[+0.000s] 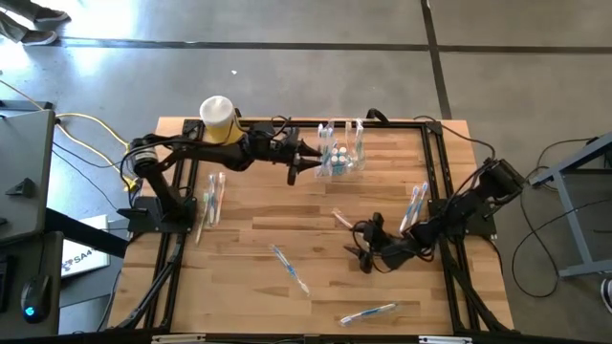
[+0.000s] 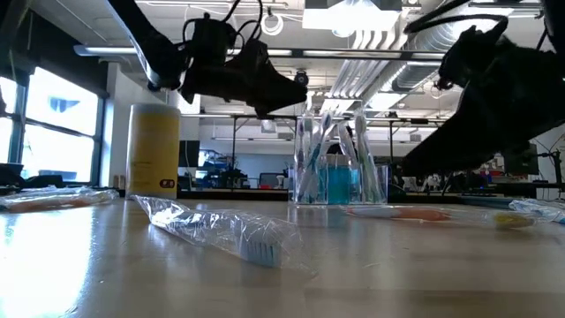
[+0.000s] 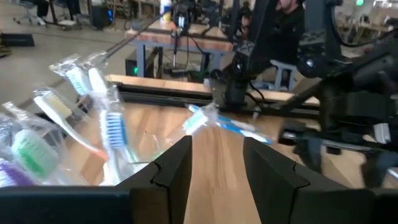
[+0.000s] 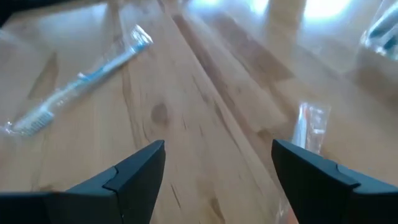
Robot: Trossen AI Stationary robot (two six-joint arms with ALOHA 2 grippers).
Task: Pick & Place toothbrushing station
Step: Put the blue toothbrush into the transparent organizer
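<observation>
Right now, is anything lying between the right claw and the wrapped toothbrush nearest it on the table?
Nothing visible does. The right claw hangs open just short of the pink toothbrush, with only bare table between them. The cup is farther off, by the left claw.

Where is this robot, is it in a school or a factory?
Probably a robot lab or workshop. Exposed ceiling ducts run overhead, more workbenches with gear stand behind, and the wooden slat table sits on bare concrete floor.
</observation>
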